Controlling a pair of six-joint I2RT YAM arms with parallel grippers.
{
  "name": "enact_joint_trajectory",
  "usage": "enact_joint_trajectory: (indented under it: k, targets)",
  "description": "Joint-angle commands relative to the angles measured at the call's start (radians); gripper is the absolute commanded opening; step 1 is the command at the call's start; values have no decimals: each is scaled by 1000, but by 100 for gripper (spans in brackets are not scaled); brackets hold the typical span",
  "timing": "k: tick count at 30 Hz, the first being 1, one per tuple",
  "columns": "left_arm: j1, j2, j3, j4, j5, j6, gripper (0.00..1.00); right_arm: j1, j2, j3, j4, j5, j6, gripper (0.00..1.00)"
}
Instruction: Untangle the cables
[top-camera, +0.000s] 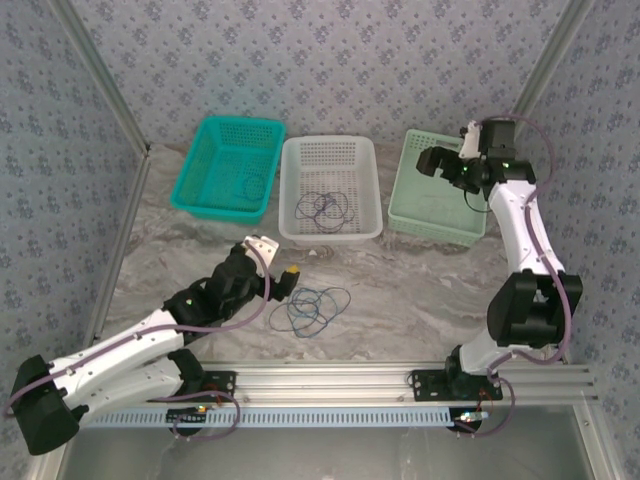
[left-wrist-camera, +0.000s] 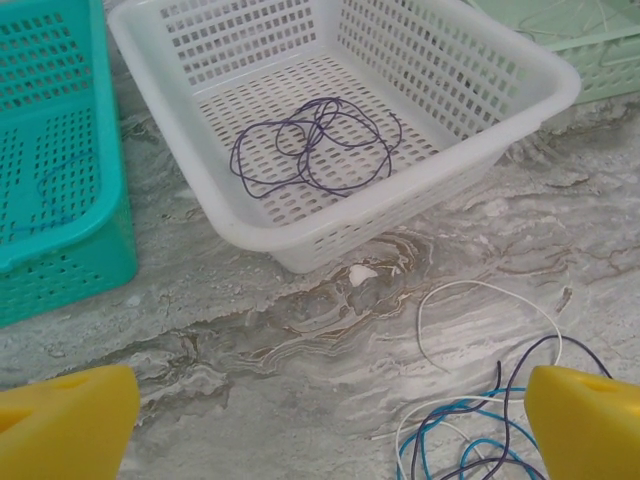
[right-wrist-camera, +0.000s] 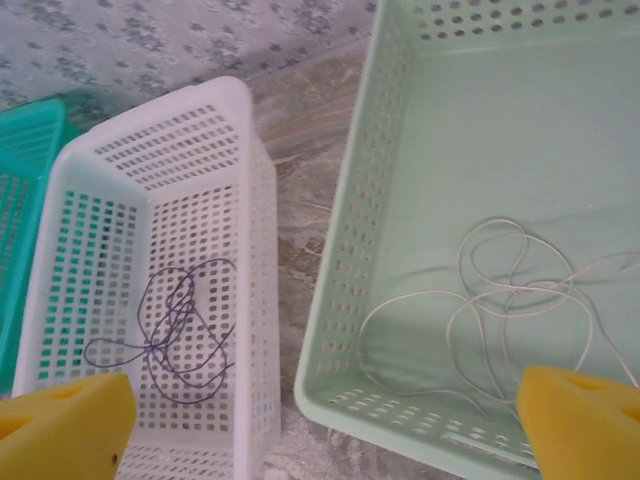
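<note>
A loose tangle of thin blue, dark purple and white cables (top-camera: 318, 308) lies on the marble table in front of the baskets. In the left wrist view this tangle (left-wrist-camera: 490, 430) sits by the right fingertip. My left gripper (top-camera: 281, 268) (left-wrist-camera: 325, 430) stands open just left of it, with nothing between its yellow fingers (left-wrist-camera: 585, 420). A purple cable (left-wrist-camera: 315, 145) (right-wrist-camera: 165, 330) lies coiled in the white basket (top-camera: 296, 190). My right gripper (top-camera: 437, 163) (right-wrist-camera: 320, 430) hangs open and empty over the green basket (top-camera: 470, 230), where a white cable (right-wrist-camera: 510, 300) lies.
A teal basket (top-camera: 205, 150) at the back left holds a thin blue cable (top-camera: 252, 183) (left-wrist-camera: 50, 195). The three baskets stand side by side near the back wall. An aluminium rail (top-camera: 330, 380) runs along the near table edge.
</note>
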Motion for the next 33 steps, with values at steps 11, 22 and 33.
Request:
enact_joint_trajectory:
  k: [11,22,33]
  targets:
    - [42,-74,-32,-98,-103,-194,99,270,-265,-138,117,126,-141,94]
    - [84,-157,-83,-191,-154,-301,100,617,-379,-337,173,305,-154,90]
    - [97,-203,-97,-273,-204,-382,100,853,-359,-484,265,576,-23,87]
